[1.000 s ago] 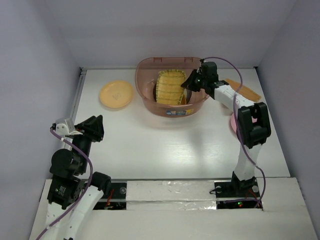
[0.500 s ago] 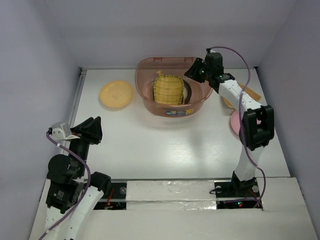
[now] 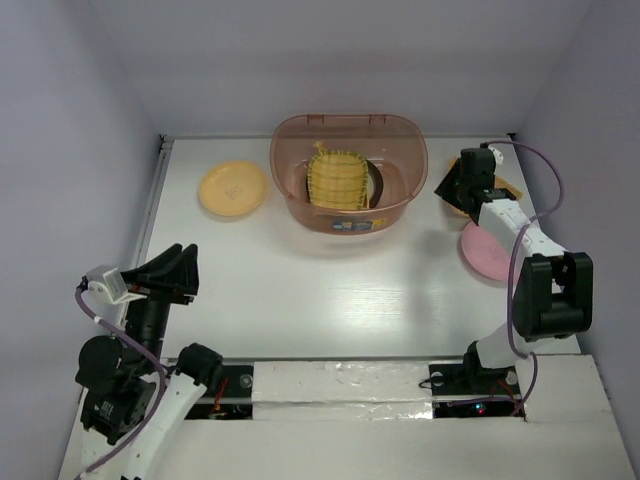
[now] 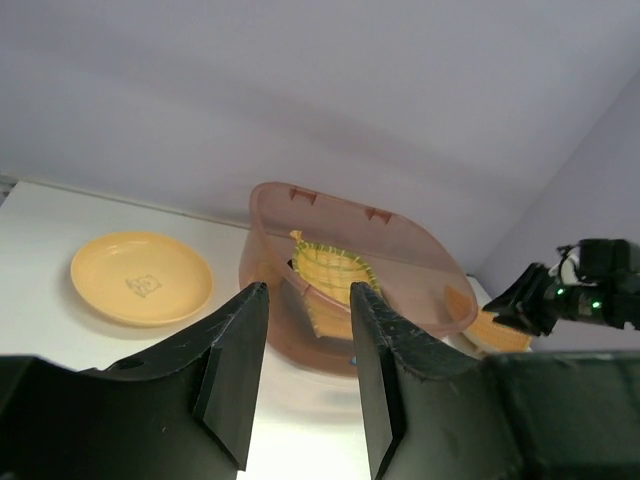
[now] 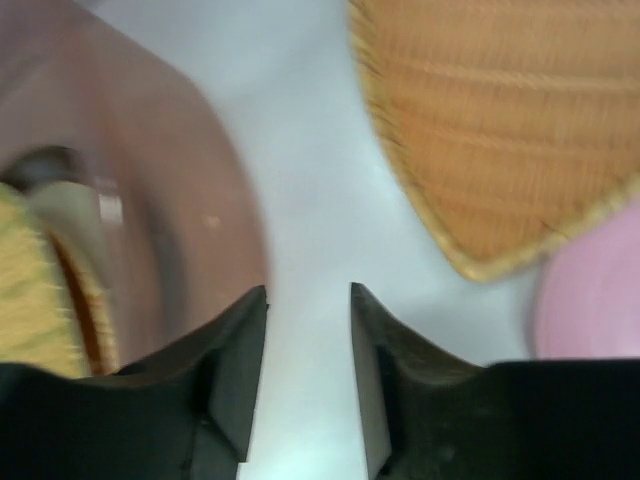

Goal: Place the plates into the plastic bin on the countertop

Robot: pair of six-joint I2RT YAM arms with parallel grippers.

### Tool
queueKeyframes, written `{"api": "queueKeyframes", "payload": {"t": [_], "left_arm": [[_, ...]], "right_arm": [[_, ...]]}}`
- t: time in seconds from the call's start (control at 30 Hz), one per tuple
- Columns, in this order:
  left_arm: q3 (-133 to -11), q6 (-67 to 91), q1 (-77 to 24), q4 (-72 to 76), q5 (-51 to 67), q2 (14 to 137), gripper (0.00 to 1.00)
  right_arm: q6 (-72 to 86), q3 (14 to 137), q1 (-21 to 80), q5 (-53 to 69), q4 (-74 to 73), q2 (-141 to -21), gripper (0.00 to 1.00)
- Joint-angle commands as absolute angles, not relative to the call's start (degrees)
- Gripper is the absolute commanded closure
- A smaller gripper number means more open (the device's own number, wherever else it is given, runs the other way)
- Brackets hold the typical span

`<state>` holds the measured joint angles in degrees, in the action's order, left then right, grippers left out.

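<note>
The reddish-brown plastic bin stands at the back middle of the white countertop. A yellow ribbed plate leans inside it over darker dishes. A round yellow plate lies left of the bin. A round pink plate lies at the right, and an orange fan-shaped plate lies behind it, mostly hidden under my right arm in the top view. My right gripper is open and empty, low over the countertop between bin and orange plate. My left gripper is open and empty at the near left.
Pale walls close in the countertop at the back and both sides. A raised rail runs along the left edge. The bin's front carries a small label. The left wrist view shows the bin and the yellow plate ahead.
My right gripper has come out of the bin, empty, and moved right and down beside the orange plate. The yellow ribbed plate stays in the bin. My left arm has drawn back toward the near edge.
</note>
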<state>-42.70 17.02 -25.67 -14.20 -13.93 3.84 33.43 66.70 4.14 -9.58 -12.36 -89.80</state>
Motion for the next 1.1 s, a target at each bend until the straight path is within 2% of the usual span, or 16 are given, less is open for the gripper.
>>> {"api": "queueKeyframes", "payload": {"t": [0.0,0.13,0.3,0.57,0.7,1.07], "left_arm": [[-42.5,17.0,-27.7,-12.3,-15.0,1.6,0.64],[-42.5,17.1,-30.0,-12.4,-15.6,0.1,0.63],[-42.5,17.1,-32.1,-12.6,-16.4,-2.7,0.62],[-42.5,17.1,-33.1,-12.9,-17.0,-3.6,0.61],[-42.5,17.1,-33.7,-12.9,-17.0,-3.4,0.61],[-42.5,16.8,-33.7,-13.0,-17.1,-2.4,0.61]], "right_arm": [[32.2,64.4,4.5,-17.1,-16.3,-86.7,0.54],[28.0,65.3,4.5,-18.4,-22.2,-88.3,0.51],[23.1,70.2,4.5,-24.3,-30.2,-92.5,0.32],[16.5,79.4,4.5,-26.5,-36.8,-101.6,0.3],[14.2,81.6,4.5,-28.6,-38.0,-103.9,0.2],[8.5,88.9,4.5,-28.2,-38.4,-110.2,0.2]]}}
